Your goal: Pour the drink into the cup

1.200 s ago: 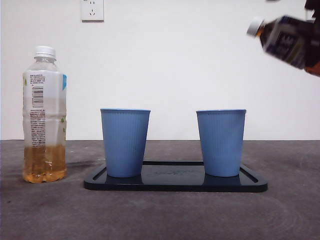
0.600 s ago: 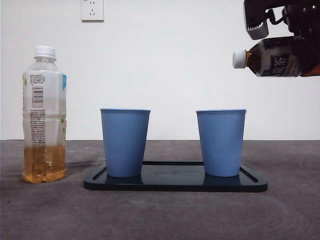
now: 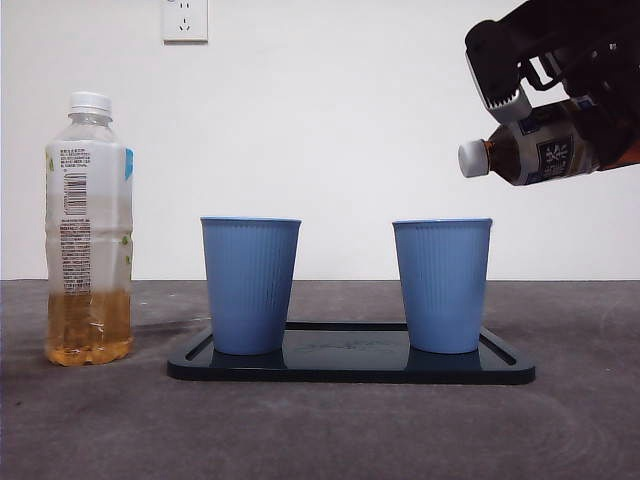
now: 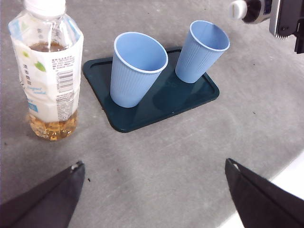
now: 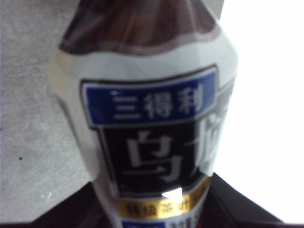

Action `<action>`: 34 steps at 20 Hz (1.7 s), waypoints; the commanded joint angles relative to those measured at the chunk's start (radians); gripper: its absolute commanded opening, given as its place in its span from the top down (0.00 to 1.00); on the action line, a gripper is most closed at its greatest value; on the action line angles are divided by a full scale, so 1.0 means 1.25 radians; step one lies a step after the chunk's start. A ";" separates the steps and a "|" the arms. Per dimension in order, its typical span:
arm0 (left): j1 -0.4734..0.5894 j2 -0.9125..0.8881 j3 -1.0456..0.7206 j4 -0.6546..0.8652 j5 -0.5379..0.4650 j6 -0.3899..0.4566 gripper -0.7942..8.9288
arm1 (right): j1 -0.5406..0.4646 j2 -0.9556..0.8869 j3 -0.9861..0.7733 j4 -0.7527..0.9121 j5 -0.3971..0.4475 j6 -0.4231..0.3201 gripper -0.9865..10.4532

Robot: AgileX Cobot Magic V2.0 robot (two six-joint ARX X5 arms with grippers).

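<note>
My right gripper (image 5: 159, 213) is shut on a dark tea bottle (image 3: 545, 148) with a white cap (image 3: 472, 158) still on. The bottle lies tilted, neck slightly down, high above and just right of the right blue cup (image 3: 442, 285). Its blue and black label fills the right wrist view (image 5: 152, 142). A second blue cup (image 3: 250, 285) stands to the left on the same dark tray (image 3: 350, 368). Both cups (image 4: 135, 71) (image 4: 199, 50) look empty in the left wrist view. My left gripper (image 4: 152, 190) is open and empty, over the table on the near side of the tray (image 4: 166, 97).
A clear bottle (image 3: 89, 230) with a little amber drink and a white cap stands upright left of the tray, also seen in the left wrist view (image 4: 50, 76). A wall outlet (image 3: 185, 18) is on the white wall behind.
The right arm has come down and left with the dark bottle. The bottle's neck has tipped from raised, through level, to slightly downward, nearer the right cup.
</note>
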 commanded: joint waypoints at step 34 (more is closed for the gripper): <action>-0.013 0.004 0.015 0.005 -0.001 0.009 0.43 | -0.157 -0.226 0.026 0.034 -0.482 0.763 0.82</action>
